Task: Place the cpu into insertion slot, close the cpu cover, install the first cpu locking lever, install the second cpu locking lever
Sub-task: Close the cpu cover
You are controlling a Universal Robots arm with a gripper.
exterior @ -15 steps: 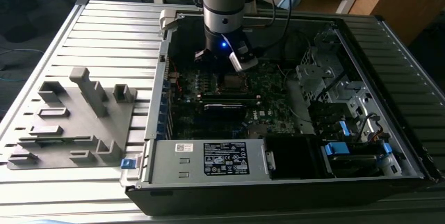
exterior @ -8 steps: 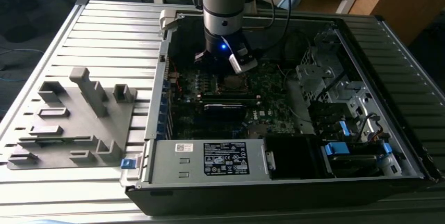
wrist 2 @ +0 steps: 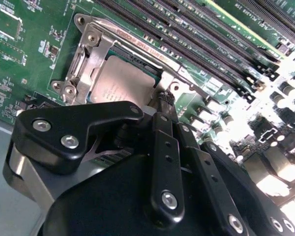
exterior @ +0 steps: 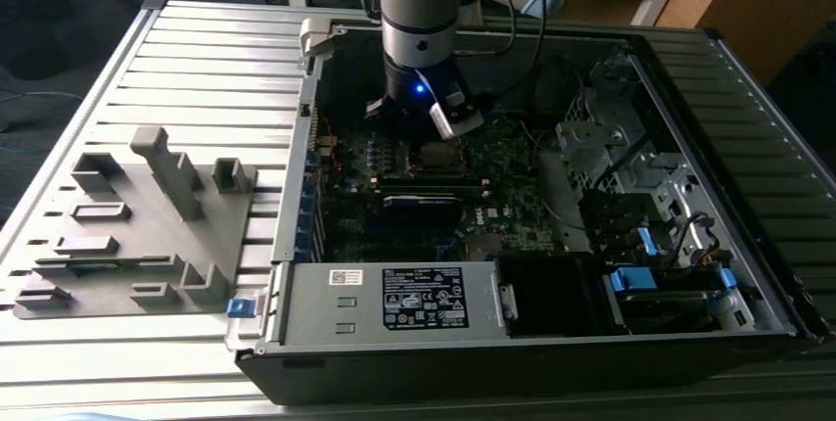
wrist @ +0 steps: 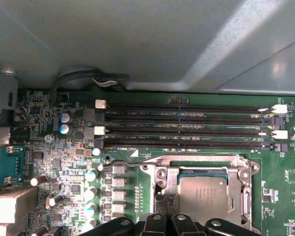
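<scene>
Seated flat in the insertion slot (wrist: 200, 173), metal top up, edges parallel to the memory slots (wrist: 187, 129): cpu (wrist: 204, 196), framed by cpu cover (wrist: 245, 196), just ahead of narrowly pinched claw (wrist 2: 163, 101).

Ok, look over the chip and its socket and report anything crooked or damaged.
Nothing stands out. The chip lies flat and square in its socket, with the metal cover level around it. No bent or loose parts show on the board. The hand hangs at the socket's edge.
</scene>
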